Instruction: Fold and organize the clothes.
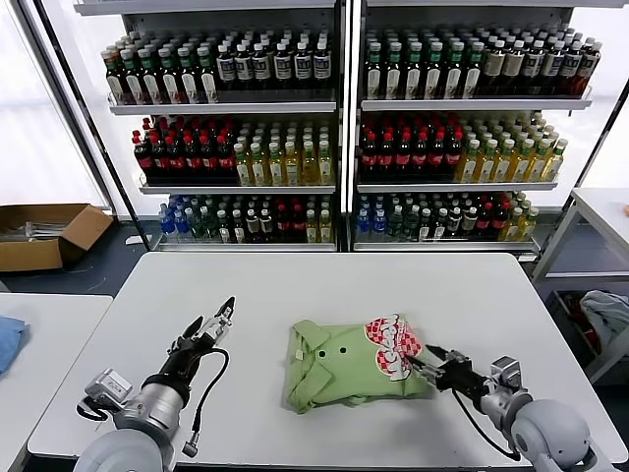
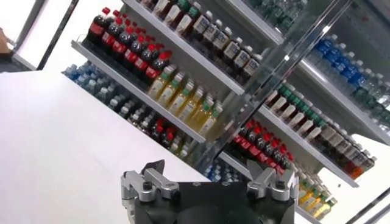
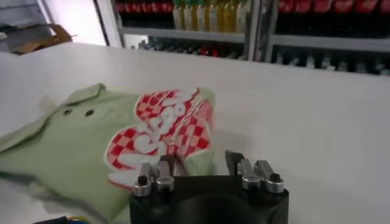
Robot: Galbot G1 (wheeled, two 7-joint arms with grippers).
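Shelves of bottled drinks [image 1: 334,128] fill the wall behind a wide white table [image 1: 295,285], with an open cardboard box [image 1: 44,234] on the floor to the robot's left and a second pale table [image 1: 39,334] at that side carrying a bit of blue cloth [image 1: 8,339]. On the white table, near its front edge and a little right of centre, lies the folded light green polo shirt [image 1: 344,369], collar and dark buttons toward the left, its red-and-white checkered print turned up at the right end. The right gripper [image 1: 439,366] sits low just beside that printed end, jaws parted; the wrist view suggests one finger may touch the cloth, though the contact is hard to judge. The left gripper [image 1: 211,329] hovers well apart to the shirt's left, jaws spread wide, holding nothing. Both arms are cut off at the frame's bottom.
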